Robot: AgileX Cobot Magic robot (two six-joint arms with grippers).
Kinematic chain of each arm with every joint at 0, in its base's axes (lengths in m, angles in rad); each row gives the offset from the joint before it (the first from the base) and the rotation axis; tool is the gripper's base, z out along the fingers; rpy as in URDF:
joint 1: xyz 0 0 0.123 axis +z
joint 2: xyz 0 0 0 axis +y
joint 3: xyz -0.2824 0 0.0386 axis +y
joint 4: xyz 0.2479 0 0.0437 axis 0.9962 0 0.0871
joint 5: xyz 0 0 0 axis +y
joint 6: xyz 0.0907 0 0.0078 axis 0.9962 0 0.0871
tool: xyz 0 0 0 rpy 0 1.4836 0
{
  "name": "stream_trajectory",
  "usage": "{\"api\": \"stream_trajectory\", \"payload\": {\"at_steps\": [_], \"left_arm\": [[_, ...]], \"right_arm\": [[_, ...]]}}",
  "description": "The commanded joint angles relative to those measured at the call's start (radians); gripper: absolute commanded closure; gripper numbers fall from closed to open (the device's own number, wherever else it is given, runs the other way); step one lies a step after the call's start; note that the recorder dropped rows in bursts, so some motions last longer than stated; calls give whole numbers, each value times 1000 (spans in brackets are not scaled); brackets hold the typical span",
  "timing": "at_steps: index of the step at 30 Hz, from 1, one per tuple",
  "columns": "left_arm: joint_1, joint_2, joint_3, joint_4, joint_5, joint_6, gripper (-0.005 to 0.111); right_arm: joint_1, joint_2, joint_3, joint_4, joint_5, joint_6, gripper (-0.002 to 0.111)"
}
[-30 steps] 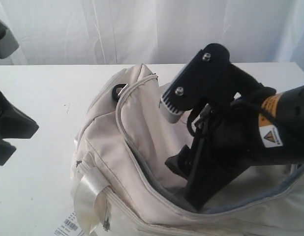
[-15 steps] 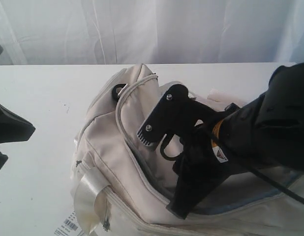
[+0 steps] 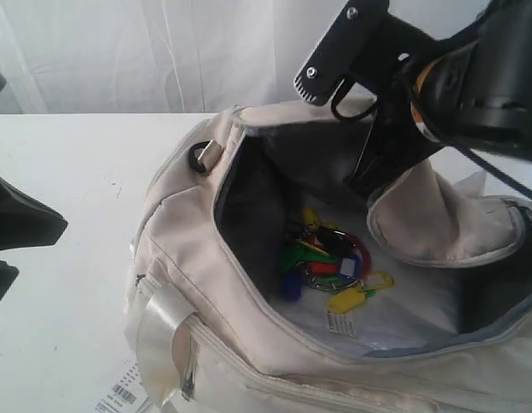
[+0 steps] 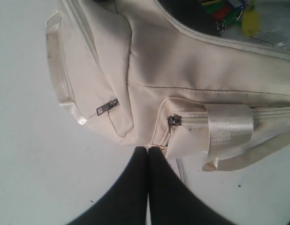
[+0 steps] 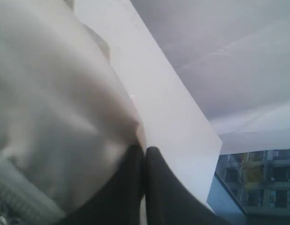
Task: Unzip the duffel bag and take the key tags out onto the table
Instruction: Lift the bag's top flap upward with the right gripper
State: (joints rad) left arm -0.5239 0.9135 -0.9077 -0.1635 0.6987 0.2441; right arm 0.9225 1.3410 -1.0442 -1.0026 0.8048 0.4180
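Evidently pinched tight, the right gripper (image 5: 145, 151) holds up the top flap (image 3: 438, 219) of the duffel bag (image 3: 184, 267). In the exterior view its fingertips are in front of that cloth. Inside the bag, on its floor, lie the key tags (image 3: 328, 262), half shadowed beside the dark lining (image 3: 249, 206). Just outside the bag's end, the left gripper (image 4: 148, 151) is closed on nothing, its arm cropped. Under the bag is the table (image 3: 68, 163).
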Motion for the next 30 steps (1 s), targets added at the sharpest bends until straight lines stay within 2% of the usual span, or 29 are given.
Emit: {"api": "stream_trajectory", "payload": {"at_steps": [1,17,20,25,27,30], "left_arm": [[2,-7,4,-31,10,1,107],[2,-7,4,-61,21,44,107],[2,-7,4,-61,25,44,107],[2,-7,4,-68,28,49,107],[2,-7,4,-68,30,49,107],[2,-7,4,-75,32,49,107]], "right_arm": [[-122,66,-64,-37,-94,9,108],[-376,454,-323,-89,-201,5,106],[-384,488,-350,-85,-158,5,90],[-384,474,-370,-105,-68,5,45],[-384,450,-386,-116,-29,5,44],[-384,383,-401,-57,2,5,52]]}}
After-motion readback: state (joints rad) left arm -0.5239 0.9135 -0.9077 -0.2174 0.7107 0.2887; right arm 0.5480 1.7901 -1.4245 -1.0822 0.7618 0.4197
